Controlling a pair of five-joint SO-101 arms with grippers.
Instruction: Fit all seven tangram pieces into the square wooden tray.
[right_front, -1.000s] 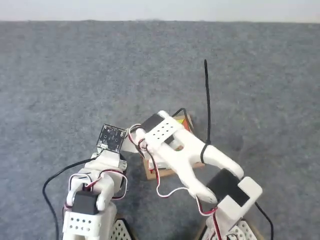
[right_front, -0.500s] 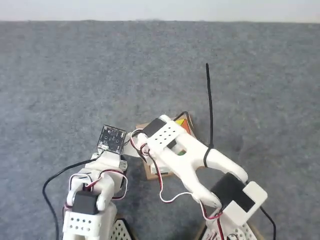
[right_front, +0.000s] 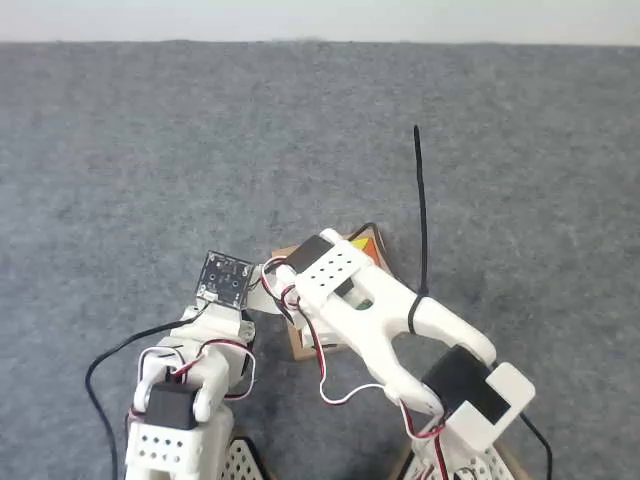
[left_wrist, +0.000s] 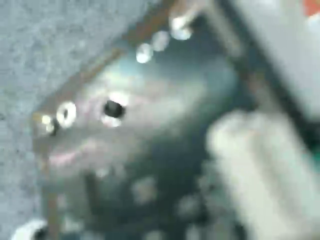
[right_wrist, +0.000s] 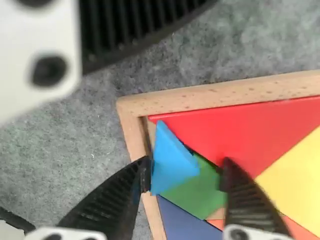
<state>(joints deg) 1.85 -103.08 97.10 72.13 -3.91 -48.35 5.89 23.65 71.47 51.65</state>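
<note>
Right gripper (right_wrist: 185, 175), fingers partly open, straddles the blue triangle (right_wrist: 167, 160) without clearly gripping it. The piece lies tilted over the green piece (right_wrist: 200, 192) in a corner of the wooden tray (right_wrist: 200, 97), at 2 o'clock from the left arm (right_front: 190, 380). Seating appears under way; pressing it flat likely follows.

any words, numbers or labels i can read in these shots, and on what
None can be read.
Wooden tray and the coloured pieces in it: plain, no print.
Small circuit board in the high view: any marks on it are too small to read.
Left wrist view: too blurred to read anything.
</note>
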